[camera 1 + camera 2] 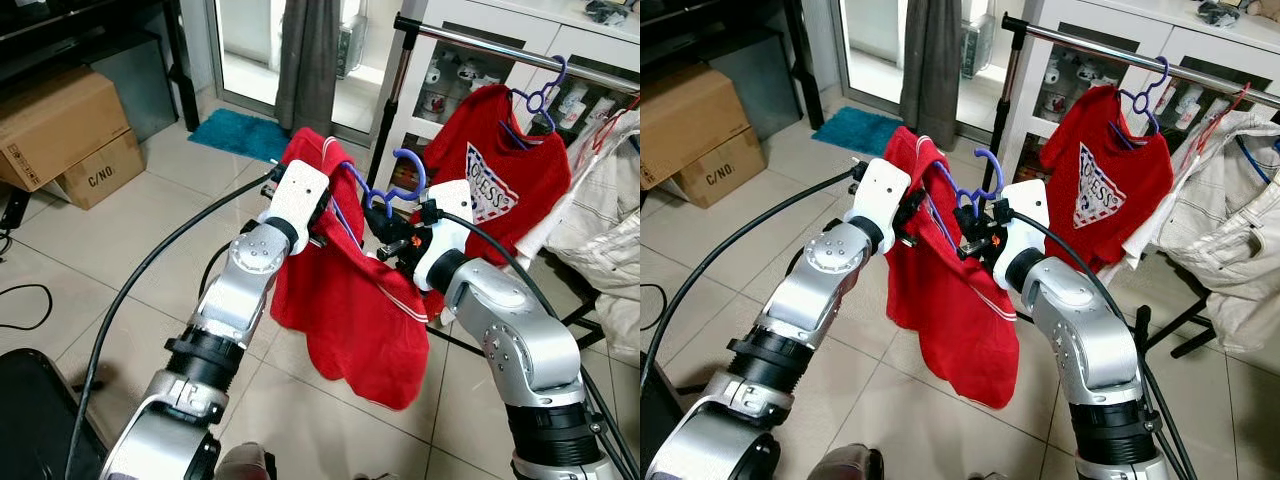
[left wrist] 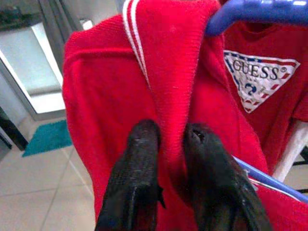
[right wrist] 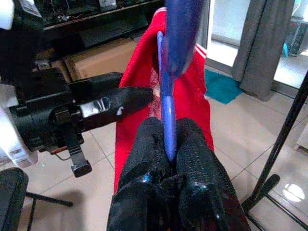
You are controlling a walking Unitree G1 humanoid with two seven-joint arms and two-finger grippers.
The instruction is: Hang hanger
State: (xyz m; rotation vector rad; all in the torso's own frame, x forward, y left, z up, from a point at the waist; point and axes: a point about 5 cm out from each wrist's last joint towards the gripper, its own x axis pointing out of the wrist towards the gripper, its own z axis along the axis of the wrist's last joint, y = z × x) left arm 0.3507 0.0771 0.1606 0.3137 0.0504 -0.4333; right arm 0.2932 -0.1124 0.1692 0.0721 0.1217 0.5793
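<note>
The purple hanger point(image 1: 385, 190), carrying a red garment point(image 1: 350, 300), is held in the air short of the clothes rail point(image 1: 500, 45) and below it. The left gripper point(image 2: 168, 144) is seen pinched on a fold of the garment; the right gripper point(image 3: 168, 144) is seen clamped on the hanger's thin purple bar. The hook is not yet over the rail. Lifting and hooking are judged outstanding. Farther along the rail, a printed red T-shirt point(image 1: 500, 180) is already hung.

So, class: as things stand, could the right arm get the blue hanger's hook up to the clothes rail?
Probably yes: the right gripper holds the blue hanger below the rail, and open air lies between them.
</note>
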